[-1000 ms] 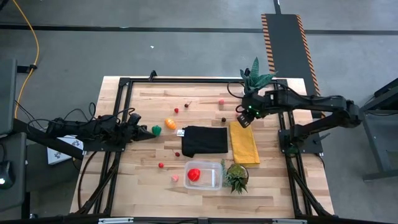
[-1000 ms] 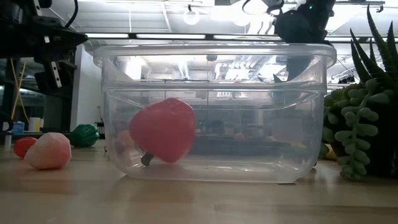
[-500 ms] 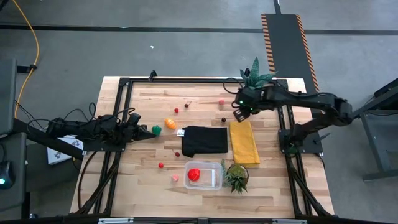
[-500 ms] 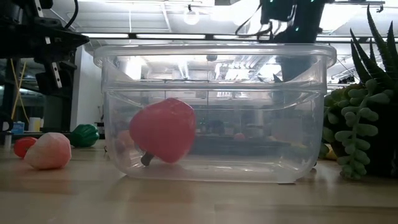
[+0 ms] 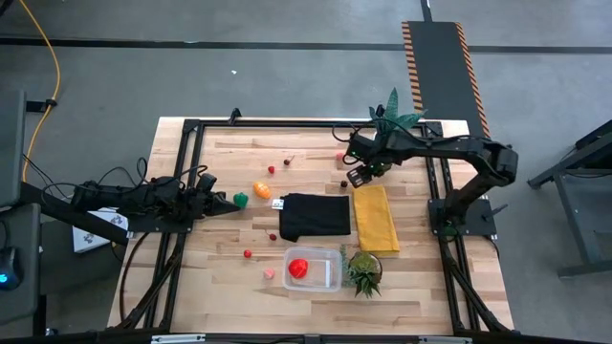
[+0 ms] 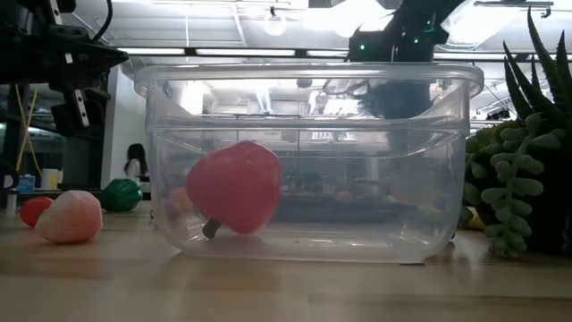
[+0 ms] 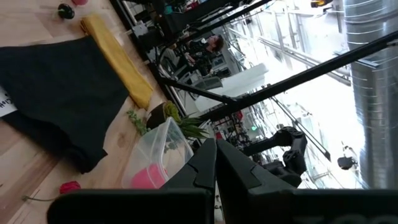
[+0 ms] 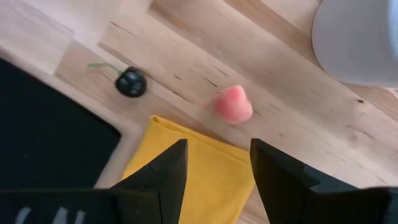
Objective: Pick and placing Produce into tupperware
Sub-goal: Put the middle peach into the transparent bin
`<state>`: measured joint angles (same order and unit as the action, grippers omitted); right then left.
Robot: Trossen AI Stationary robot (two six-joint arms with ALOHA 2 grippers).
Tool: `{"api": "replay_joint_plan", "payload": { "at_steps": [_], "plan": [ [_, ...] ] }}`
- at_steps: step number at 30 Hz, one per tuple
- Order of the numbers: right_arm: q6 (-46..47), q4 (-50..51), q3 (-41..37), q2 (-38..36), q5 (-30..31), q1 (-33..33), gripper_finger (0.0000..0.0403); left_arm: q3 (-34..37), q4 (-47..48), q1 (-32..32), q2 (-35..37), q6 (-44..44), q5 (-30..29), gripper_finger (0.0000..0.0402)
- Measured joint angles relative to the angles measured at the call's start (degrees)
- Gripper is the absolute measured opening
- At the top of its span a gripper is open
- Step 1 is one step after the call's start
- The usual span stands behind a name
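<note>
The clear tupperware (image 5: pixel 313 268) (image 6: pixel 308 161) stands near the table's near edge with the larger red produce (image 5: pixel 298 268) (image 6: pixel 234 188) lying on its floor. Orange (image 5: pixel 261 189) and green produce (image 5: pixel 240 200) lie left of the black cloth (image 5: pixel 315 216). My right gripper (image 5: pixel 359 175) (image 8: pixel 217 180) hovers open above the yellow cloth's far end, near a pink berry (image 8: pixel 234 104) (image 5: pixel 339 156) and a dark berry (image 8: pixel 131 82) (image 5: pixel 343 183). My left gripper (image 5: pixel 228 204) (image 7: pixel 214 155) is shut, raised at the table's left, its tips just left of the green produce.
The yellow cloth (image 5: pixel 375 218) lies right of the black one. Spiky plants stand beside the tub (image 5: pixel 363 271) (image 6: pixel 518 179) and at the far edge (image 5: pixel 392 119), the latter's white pot (image 8: pixel 360 37) close to my right gripper. Tiny berries (image 5: pixel 271 171) (image 5: pixel 248 253) (image 5: pixel 270 273) are scattered about.
My right gripper has swung toward the table's left, from above the yellow cloth's far right part to its far left corner, closer to the dark and pink berries. In the low view it has come lower. No object has moved.
</note>
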<state>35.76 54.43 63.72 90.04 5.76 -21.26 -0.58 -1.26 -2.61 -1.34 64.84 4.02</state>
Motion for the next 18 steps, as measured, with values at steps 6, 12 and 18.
{"api": "replay_joint_plan", "payload": {
  "at_steps": [6,12,18],
  "plan": [
    [-2.67,0.12,0.0,1.22,-0.32,-1.75,0.0165,0.0,-0.03,0.0,0.0,0.0,0.58,0.0001],
    [-2.21,-0.07,-0.16,1.22,-0.33,-3.94,0.0165,0.01,-0.15,0.0,0.0,0.0,0.89,0.0001],
    [1.16,-3.99,-5.06,1.2,-2.46,-4.37,0.0165,0.0,-0.17,0.0,-0.01,0.0,0.89,0.0001]
  ]
}}
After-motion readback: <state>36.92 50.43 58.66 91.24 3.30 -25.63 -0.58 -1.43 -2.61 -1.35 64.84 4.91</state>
